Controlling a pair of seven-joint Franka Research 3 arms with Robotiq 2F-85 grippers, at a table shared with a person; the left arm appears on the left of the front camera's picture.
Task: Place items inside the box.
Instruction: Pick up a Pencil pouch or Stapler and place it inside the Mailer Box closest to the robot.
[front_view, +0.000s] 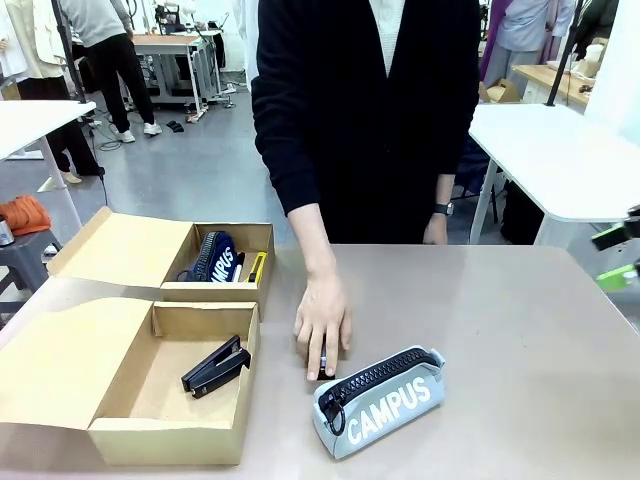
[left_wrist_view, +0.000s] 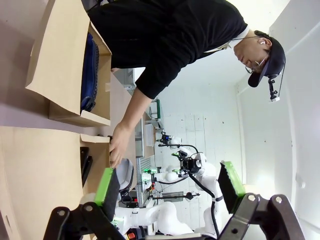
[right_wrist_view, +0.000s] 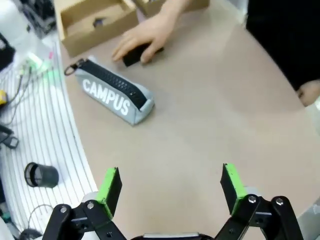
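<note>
You're partway through the task. The larger box (front_view: 165, 440) sits open at the near left of the table (front_view: 520, 350), its wide flap folded out to the left. The black stapler (front_view: 215, 367) is the one item I can see inside it, lying on the floor of the box towards its right wall.

Just beyond it stands a second, smaller open box (front_view: 215, 292). It holds the navy pouch (front_view: 215, 258) and, beside that on the right, the yellow cutter (front_view: 257, 267). Judge for yourself whether those count as packed or need to go into the larger box.

Two items are out on the table:
- **Grey pouch:** The grey pouch lettered "CAMPUS" (front_view: 385, 400) lies near the middle, just right of the larger box and apart from it, zip side up.
- **Small black item:** The person's hand (front_view: 323, 320) lies flat over a small black item (right_wrist_view: 135, 54) just beyond the pouch. I can't tell whether it is the marker or the slim bar.

Neither arm is carrying anything. Your right pincer (right_wrist_view: 170, 187) hangs above bare table at the right, jaws spread wide, well away from the pouch. Your left pincer (left_wrist_view: 169, 185) is also spread wide and empty.

I'd say the grey pouch is the obvious piece left for you, with the item under the hand after it.
</note>
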